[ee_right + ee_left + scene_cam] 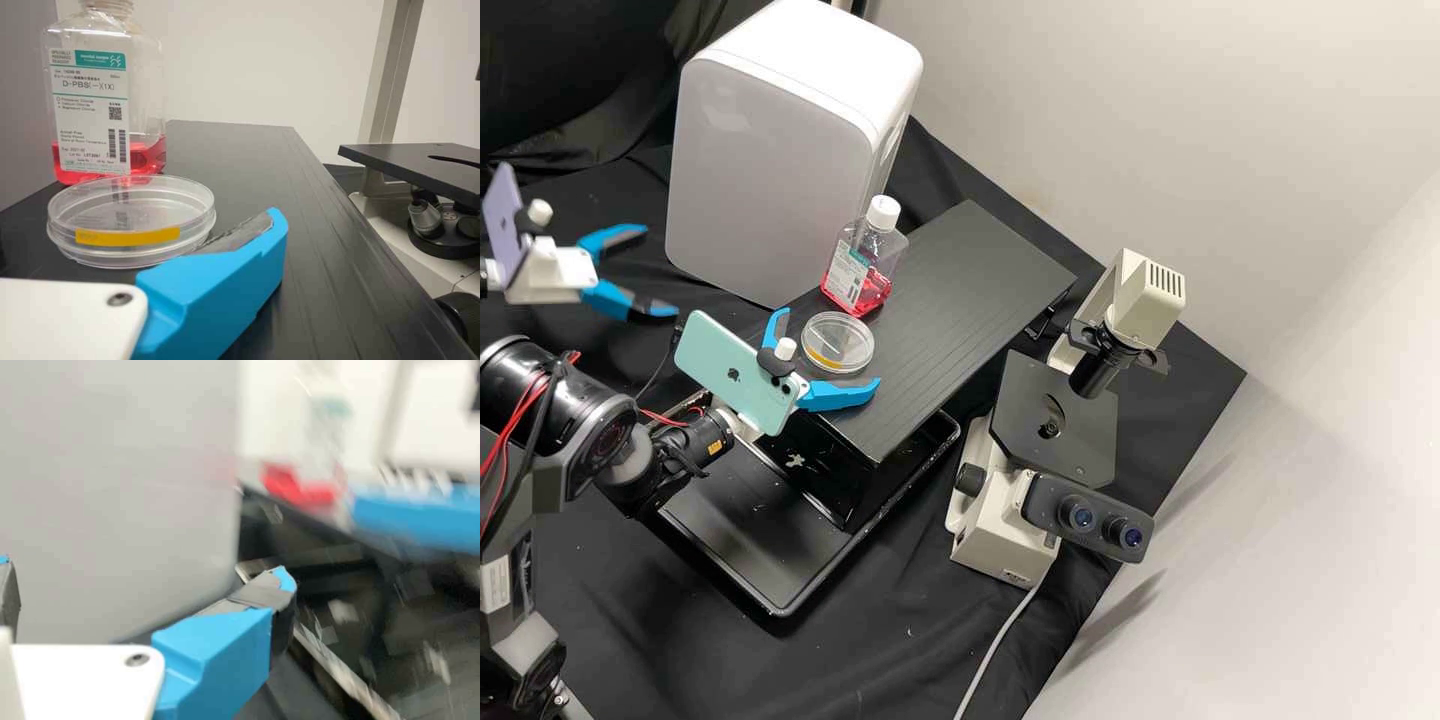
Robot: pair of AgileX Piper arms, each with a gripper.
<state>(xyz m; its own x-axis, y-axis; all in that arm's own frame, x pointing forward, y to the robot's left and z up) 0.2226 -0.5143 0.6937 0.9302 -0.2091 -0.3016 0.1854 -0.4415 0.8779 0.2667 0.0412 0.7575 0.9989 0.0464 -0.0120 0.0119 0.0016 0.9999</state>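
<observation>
— Progress?
— Left gripper (660, 272) is held open beside the smooth white box (780, 140); right gripper (830, 348) is spread around the dish (131, 217), judged not yet clasped.
— Materials?
— Dish: round, clear plastic, lidded, set on the ribbed black platform (980, 290); square bottle (865, 260) of red liquid is seen behind.

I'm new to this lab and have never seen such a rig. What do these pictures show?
Two grey robot arms stand at a black bench. One picture comes from a fixed camera above, the others from a camera on each arm's wrist. On a black ribbed platform stand a clear round petri dish with a yellow label and a clear bottle of red liquid; a white box-shaped machine stands behind, a cream microscope beside. The right gripper is open, blue fingers either side of the dish. The left gripper, open and empty, hangs by the white machine.
</observation>
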